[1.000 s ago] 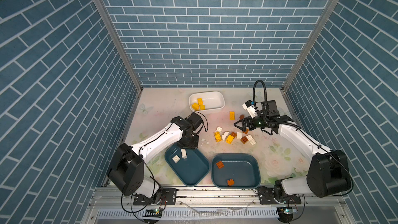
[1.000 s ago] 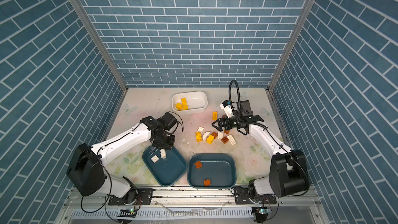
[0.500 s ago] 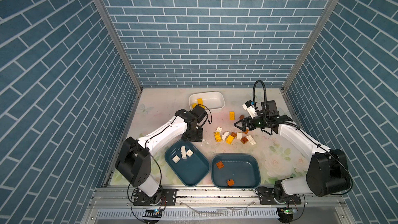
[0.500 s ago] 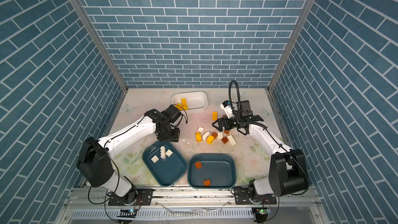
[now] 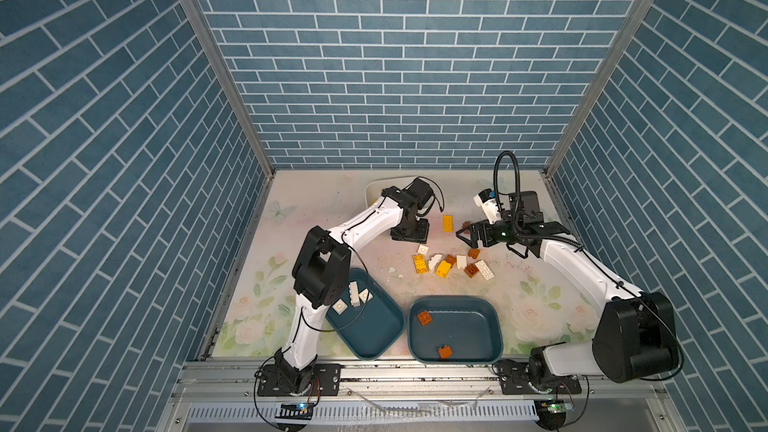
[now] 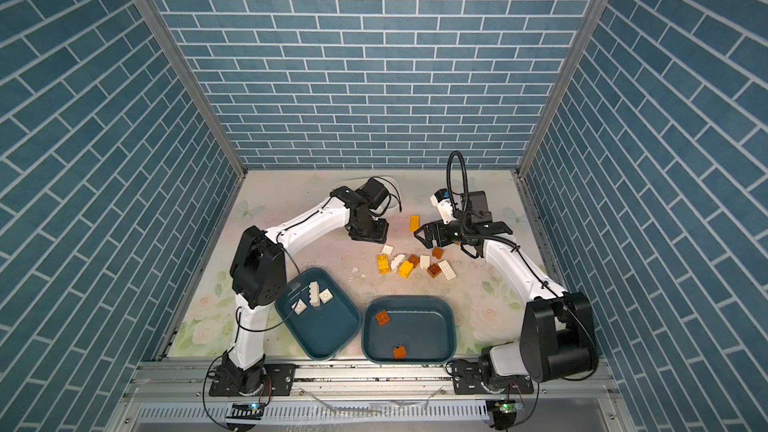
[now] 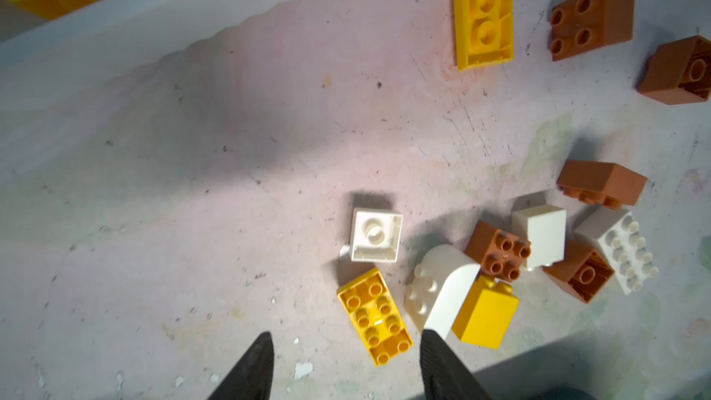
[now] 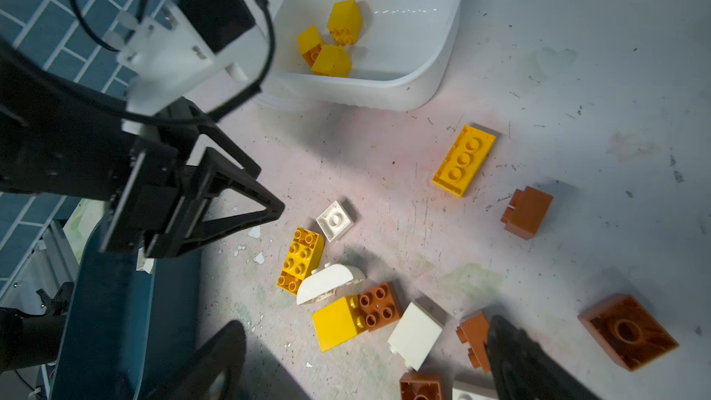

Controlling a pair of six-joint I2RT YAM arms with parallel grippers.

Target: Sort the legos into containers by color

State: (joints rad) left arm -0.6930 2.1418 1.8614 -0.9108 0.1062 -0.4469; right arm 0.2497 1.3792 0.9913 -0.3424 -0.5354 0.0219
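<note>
Three white bricks (image 5: 354, 293) lie in your left teal tub (image 5: 370, 338), toward its far end, at the front of the table (image 5: 299, 193) in both top views. Behind it, the white tub (image 8: 384, 94) sits at the back, mostly hidden from above by the left arm; your right wrist view shows three yellow bricks (image 8: 332, 46) bunched at one end of it. Your left claw (image 7: 344, 340) hangs over bare table just in front of that white tub, fingers (image 7: 254, 363) spread with nothing between them. In the left wrist view, the yellow two-by-four (image 7: 375, 315) lies just beside one fingertip. Front centre, the right teal tub (image 5: 465, 330) stands just beside the left one; you cannot tell whether they touch. It holds two brown bricks (image 5: 424, 317), well apart. Behind it is the loose pile (image 5: 451, 261), all three colours mixed: a small white brick (image 7: 376, 235) upside down, a curved white brick (image 7: 438, 286) against a yellow cube (image 7: 486, 313), loose brown bricks (image 5: 471, 270), and a white two-by-four (image 5: 484, 270) at the right end. A long yellow plate (image 5: 448, 223) lies upside down by itself, behind the pile. Your right claw (image 8: 365, 322) hovers at the pile's back right edge, jaws wide and gripping nothing. One of its fingers partly covers one of the loose brown bricks in the right wrist view.
</note>
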